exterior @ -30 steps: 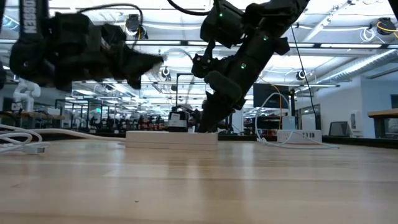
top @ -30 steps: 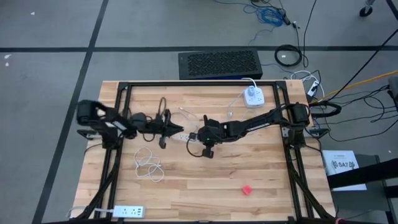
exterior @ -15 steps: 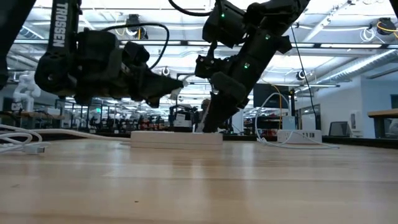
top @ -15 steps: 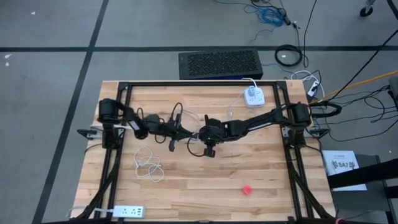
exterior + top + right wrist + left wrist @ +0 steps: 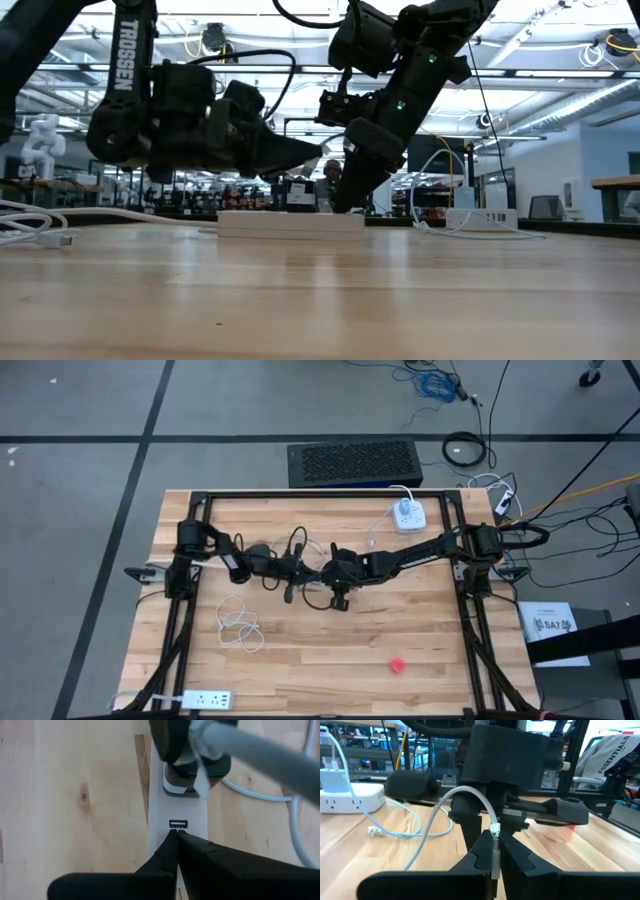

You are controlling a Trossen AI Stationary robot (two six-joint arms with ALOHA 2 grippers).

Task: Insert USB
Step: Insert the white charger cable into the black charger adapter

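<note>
A white power strip [image 5: 290, 224] lies flat on the table's middle, its USB port [image 5: 178, 824] facing up. My left gripper [image 5: 495, 851] reaches in level from the left and is shut on the plug end of a white USB cable [image 5: 465, 795]. It hangs just above the strip [image 5: 200, 815], a short way from the port. My right gripper [image 5: 176, 834] slants down from the right, shut, with its tips on the strip right beside the port. In the high view the two grippers meet at the centre, left [image 5: 298, 573] and right [image 5: 323, 577]. My left gripper pinches the cable's plug end [image 5: 495, 833] between its two fingers, which come in level from the table's left. The plug itself shows between the fingers. The cable arches up out of the hold and falls slack to the table. My right gripper presses its shut fingertips [image 5: 172, 840] down on the strip's top face [image 5: 160, 827], next to the USB port, slanting down from the table's right. The strip lies flat on the wood.
A loose white cable coil [image 5: 240, 625] lies near left of centre, a second power strip [image 5: 205, 700] at the near left corner, a red bit [image 5: 397, 664] near right. A white adapter [image 5: 405, 515] with its cord sits far right. A black frame [image 5: 320, 493] borders the table.
My left gripper has moved toward the table's right edge and downward, carrying the cable's plug end up to my right gripper and over the strip. It stays shut. The strip has slid a little toward the right edge under my right gripper.
</note>
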